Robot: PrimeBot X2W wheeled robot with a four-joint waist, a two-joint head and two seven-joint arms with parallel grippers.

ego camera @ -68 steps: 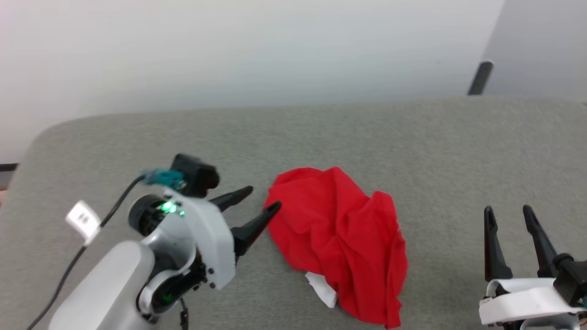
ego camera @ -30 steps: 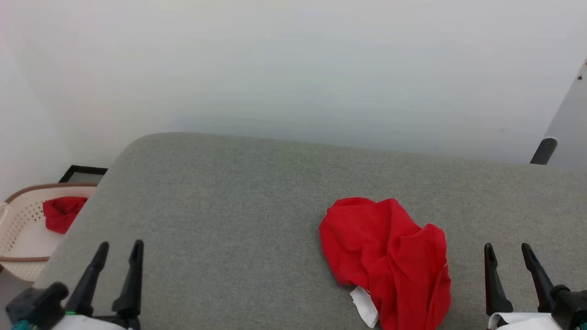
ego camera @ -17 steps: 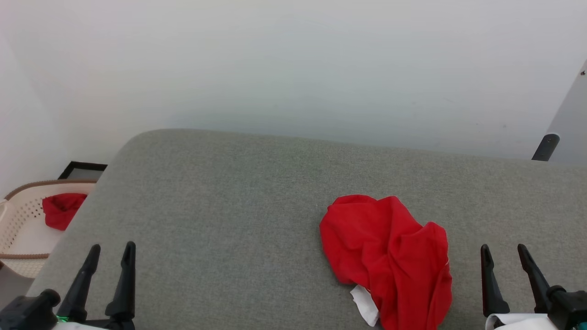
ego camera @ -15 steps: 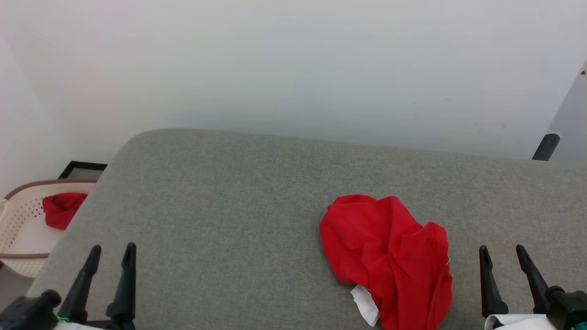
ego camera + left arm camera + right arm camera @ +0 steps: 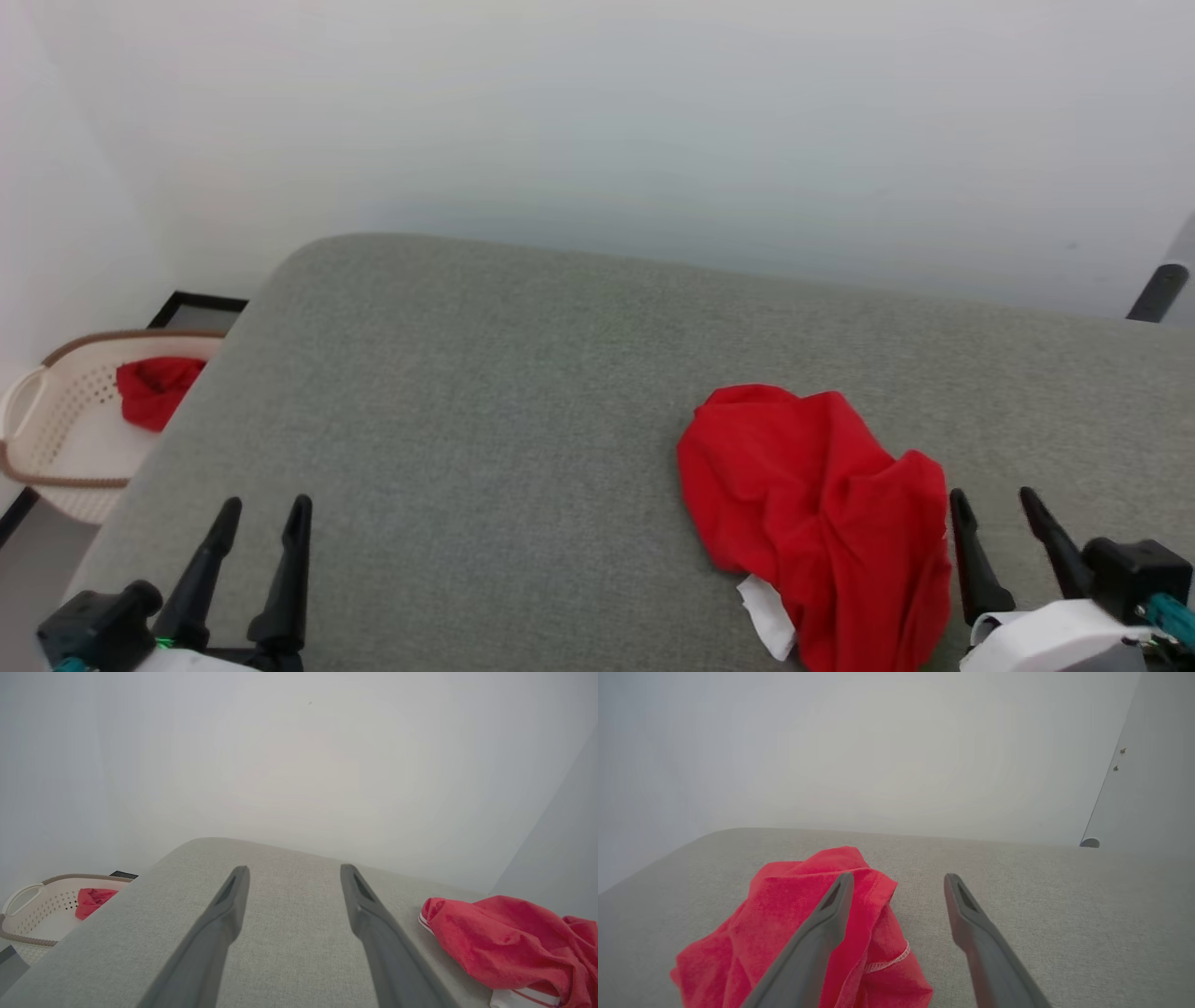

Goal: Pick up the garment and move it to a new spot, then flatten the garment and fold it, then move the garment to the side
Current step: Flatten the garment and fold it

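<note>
Crumpled red garment (image 5: 822,523) on the grey padded surface (image 5: 467,420), both grippers spread wide and empty

In the head view the garment lay bunched at about 4 o'clock on the surface, with a white patch (image 5: 767,616) showing at its 7 o'clock edge. The right gripper (image 5: 992,495) stood at 5 o'clock, fingers parted and holding nothing, just beside the garment's 3 o'clock side; whether it touched the cloth could not be told. The left gripper (image 5: 266,504) stood at 7 o'clock, equally open and empty, well apart from the garment. Off the surface at 9 o'clock sat a pale perforated basket (image 5: 56,439) containing a small red cloth (image 5: 154,387)
</note>
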